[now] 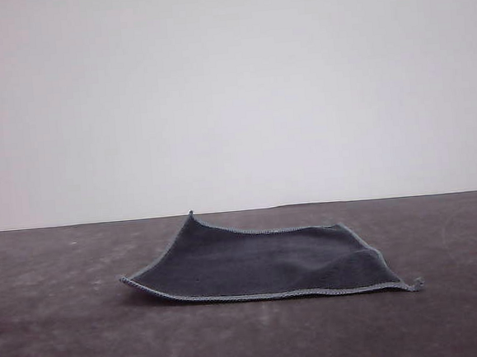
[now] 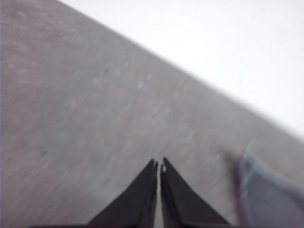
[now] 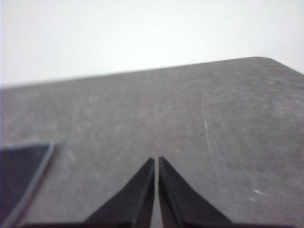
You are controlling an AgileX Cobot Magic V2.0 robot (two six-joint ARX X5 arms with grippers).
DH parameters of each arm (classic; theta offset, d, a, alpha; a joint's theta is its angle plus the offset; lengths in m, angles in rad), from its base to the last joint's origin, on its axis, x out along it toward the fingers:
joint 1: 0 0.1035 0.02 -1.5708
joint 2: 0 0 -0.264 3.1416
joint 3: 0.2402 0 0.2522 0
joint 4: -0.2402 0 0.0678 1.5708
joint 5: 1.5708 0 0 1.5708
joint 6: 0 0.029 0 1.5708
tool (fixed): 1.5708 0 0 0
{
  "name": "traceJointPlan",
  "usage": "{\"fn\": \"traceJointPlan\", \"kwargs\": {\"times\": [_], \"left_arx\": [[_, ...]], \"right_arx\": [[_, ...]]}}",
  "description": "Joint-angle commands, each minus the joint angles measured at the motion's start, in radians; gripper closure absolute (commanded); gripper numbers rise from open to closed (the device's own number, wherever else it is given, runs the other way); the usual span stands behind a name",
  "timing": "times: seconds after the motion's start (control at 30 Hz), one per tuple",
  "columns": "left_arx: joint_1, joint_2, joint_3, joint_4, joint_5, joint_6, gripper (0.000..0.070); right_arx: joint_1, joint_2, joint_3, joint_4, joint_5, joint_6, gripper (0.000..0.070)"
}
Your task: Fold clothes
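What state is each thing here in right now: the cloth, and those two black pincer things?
Cloth: unfolded, lying spread on the table, dark grey side up, corners slightly lifted, nothing touching it.
Left end effector: shut, empty, over bare table beside the cloth's edge.
Right end effector: shut, empty, over bare table, apart from the cloth's corner.

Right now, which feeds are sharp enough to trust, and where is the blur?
Front view: sharp, the cloth edging crisp, soft shadow beneath. Left wrist view: blurred throughout, cloth corner smeared beside the shut left end effector. Right wrist view: mildly soft around the shut right end effector.
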Motion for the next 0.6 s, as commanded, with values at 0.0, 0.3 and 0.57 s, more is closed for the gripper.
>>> {"fn": "traceJointPlan", "kwargs": {"times": [0.0,0.3,0.57], "left_arx": [[0.000,-0.001,-0.019,0.066,-0.003,-0.116,0.0700],[0.000,0.001,0.098,0.158,-0.007,-0.067,0.0697],[0.000,0.080,0.350,-0.123,-0.040,0.047,0.0697]], "right_arx": [[-0.002,0.000,0.003,0.035,0.001,0.114,0.0688],[-0.002,0.000,0.152,0.010,0.004,0.145,0.0695],[-0.002,0.027,0.371,-0.270,0.003,0.140,0.0695]]}}
